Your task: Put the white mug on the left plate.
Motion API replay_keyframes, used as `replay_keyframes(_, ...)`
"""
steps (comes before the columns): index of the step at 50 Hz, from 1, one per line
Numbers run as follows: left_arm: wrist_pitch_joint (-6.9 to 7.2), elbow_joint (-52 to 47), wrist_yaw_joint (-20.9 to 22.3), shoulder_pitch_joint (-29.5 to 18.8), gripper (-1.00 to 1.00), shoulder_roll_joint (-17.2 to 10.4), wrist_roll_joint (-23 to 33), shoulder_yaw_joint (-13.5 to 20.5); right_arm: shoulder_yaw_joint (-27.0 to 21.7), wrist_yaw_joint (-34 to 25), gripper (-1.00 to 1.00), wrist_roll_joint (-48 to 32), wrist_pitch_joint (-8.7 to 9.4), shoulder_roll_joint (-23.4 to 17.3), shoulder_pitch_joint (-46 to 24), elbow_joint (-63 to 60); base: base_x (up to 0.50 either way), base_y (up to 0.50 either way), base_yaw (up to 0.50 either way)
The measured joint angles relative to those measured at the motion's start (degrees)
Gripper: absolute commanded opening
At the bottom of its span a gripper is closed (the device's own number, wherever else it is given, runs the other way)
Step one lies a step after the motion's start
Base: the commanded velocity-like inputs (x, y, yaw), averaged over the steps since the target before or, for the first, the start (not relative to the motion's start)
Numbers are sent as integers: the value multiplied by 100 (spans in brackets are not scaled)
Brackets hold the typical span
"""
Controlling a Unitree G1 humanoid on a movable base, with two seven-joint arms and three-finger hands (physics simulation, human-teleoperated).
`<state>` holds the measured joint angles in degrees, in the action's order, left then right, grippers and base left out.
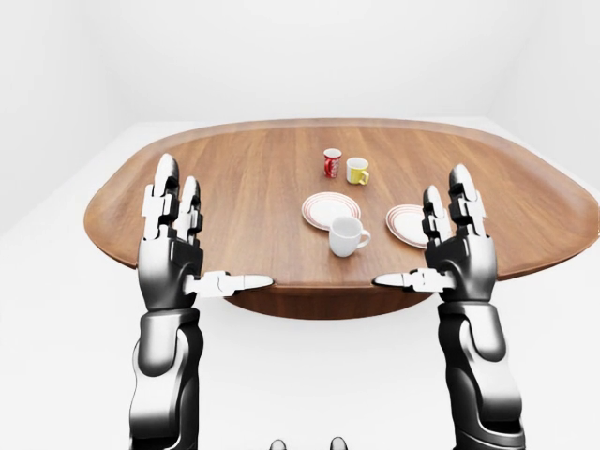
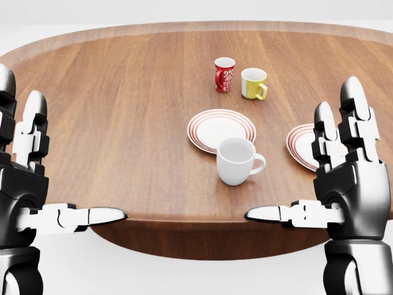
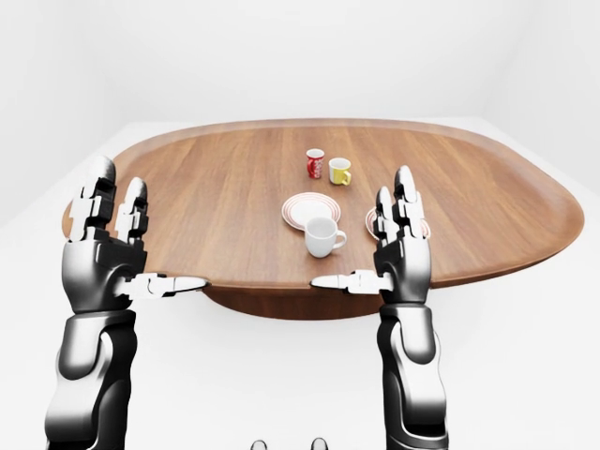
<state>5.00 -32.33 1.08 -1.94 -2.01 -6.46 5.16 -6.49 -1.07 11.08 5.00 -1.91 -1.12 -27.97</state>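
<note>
The white mug (image 2: 236, 160) stands upright on the table (image 2: 123, 110), just below the left plate (image 2: 221, 129) in the head view and overlapping its lower rim in the picture; I cannot tell if it really touches the plate. Its handle points to the right of the view, and its mouth is open upward and looks empty. The left robot hand (image 2: 27, 184) and the right robot hand (image 2: 344, 184) are both spread wide, fingers up and thumbs pointing inward, near the lower edge of the table, and neither one holds anything. The mug looks like glazed ceramic, so I judge it stiff, rather light because it is empty, and smooth enough to slip between hard fingers. It would probably chip if it falls or knocks the plate. The round body seems the best place to take hold, with the thumb on one side and the fingers on the other, below the rim. The handle is small for these thick fingers. The right plate (image 2: 302, 146) is partly hidden behind the right robot hand. The red mug (image 2: 224, 74) and the yellow mug (image 2: 253, 83) stand close together, higher in the view.
</note>
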Motion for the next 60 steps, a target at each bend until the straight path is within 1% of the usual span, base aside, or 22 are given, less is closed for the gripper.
replay_keyframes(18, 0, -15, 6, -13, 96, 5, -5, 5, -37, -118, 100, 157, 0, -20, 36, -130, 50, 7, 0)
replay_keyframes(60, 0, -26, 17, -62, 96, 0, -6, 1, -171, -221, 100, 246, 0, -82, -3, -170, 50, 4, 0)
